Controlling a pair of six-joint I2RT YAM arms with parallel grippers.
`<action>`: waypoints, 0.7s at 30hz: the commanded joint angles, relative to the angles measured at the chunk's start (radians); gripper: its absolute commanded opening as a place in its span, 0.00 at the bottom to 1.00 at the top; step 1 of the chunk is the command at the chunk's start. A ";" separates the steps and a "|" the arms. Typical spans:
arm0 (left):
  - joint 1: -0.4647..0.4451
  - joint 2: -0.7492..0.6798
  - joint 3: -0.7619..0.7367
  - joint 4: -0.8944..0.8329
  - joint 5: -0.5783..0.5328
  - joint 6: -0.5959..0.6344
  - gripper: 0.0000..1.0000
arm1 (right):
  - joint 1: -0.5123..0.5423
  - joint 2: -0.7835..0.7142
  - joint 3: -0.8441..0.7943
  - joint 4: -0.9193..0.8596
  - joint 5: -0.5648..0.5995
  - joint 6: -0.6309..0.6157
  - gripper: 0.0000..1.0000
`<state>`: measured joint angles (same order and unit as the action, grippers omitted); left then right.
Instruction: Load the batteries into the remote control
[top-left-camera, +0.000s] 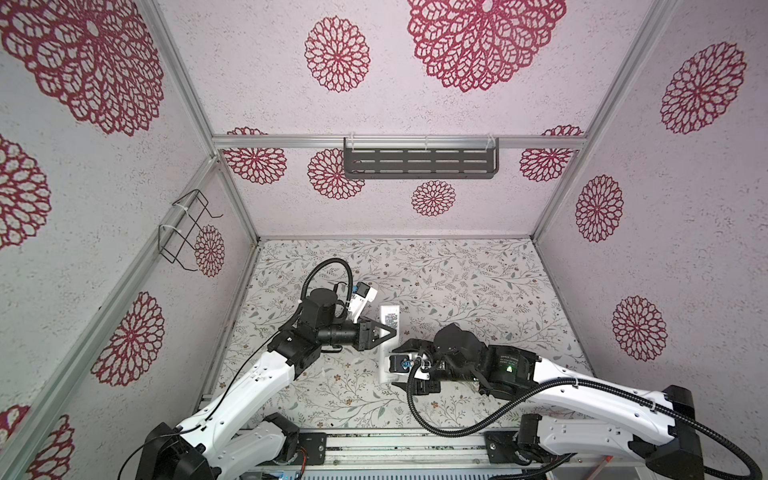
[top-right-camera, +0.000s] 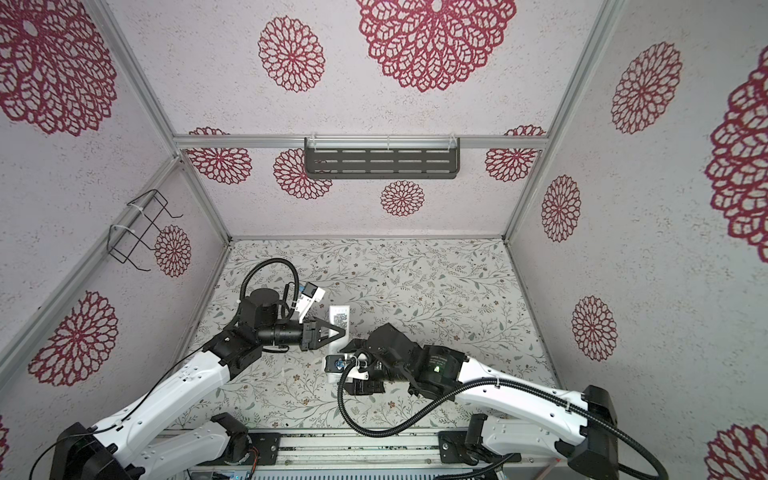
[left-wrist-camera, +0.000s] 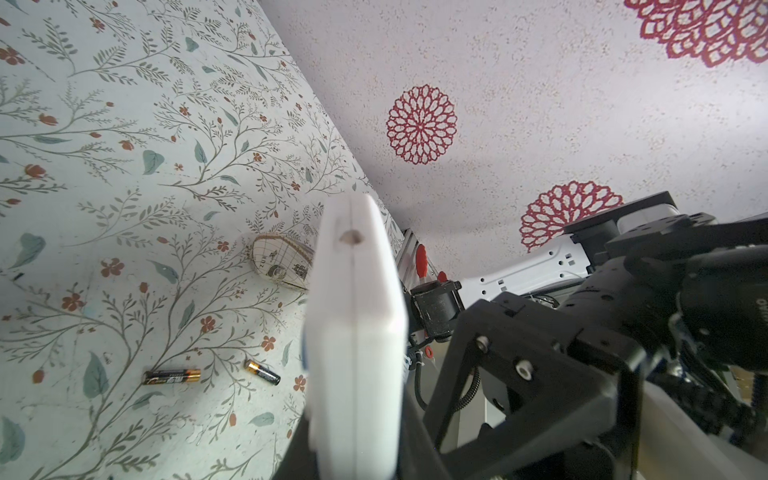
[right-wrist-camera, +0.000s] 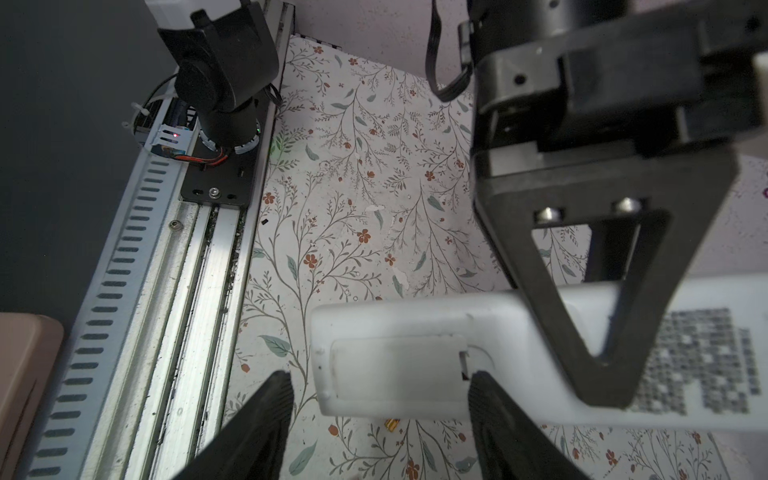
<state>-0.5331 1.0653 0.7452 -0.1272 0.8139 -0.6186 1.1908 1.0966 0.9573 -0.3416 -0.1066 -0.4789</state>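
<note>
The left claw (top-left-camera: 390, 331) pinches the long slim white plastic remote control (top-left-camera: 390, 318) above the floral worktop (top-left-camera: 457, 282), code sticker up. The right claw (right-wrist-camera: 378, 380) is spread astride its cover end. Slim black gold-banded batteries (left-wrist-camera: 171, 377) lie on the worktop.

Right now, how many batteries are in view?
2. Both lie on the floral table, seen in the left wrist view: one battery farther from the white remote control, the other battery closer to it. The top views show neither, so others could be hidden.

Matt plastic remote control (right-wrist-camera: 436, 320)
</note>
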 joint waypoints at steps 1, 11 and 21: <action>-0.008 0.011 0.010 0.051 0.050 -0.012 0.00 | -0.002 -0.009 0.035 0.017 0.042 -0.020 0.75; -0.006 0.049 0.014 0.069 0.090 -0.022 0.00 | -0.002 0.060 0.051 -0.005 0.044 -0.030 0.75; 0.003 0.049 0.010 0.087 0.097 -0.031 0.00 | -0.002 0.079 0.049 -0.042 0.051 -0.020 0.73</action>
<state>-0.5293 1.1198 0.7452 -0.1089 0.8516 -0.6376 1.1912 1.1641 0.9894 -0.3428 -0.0788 -0.5007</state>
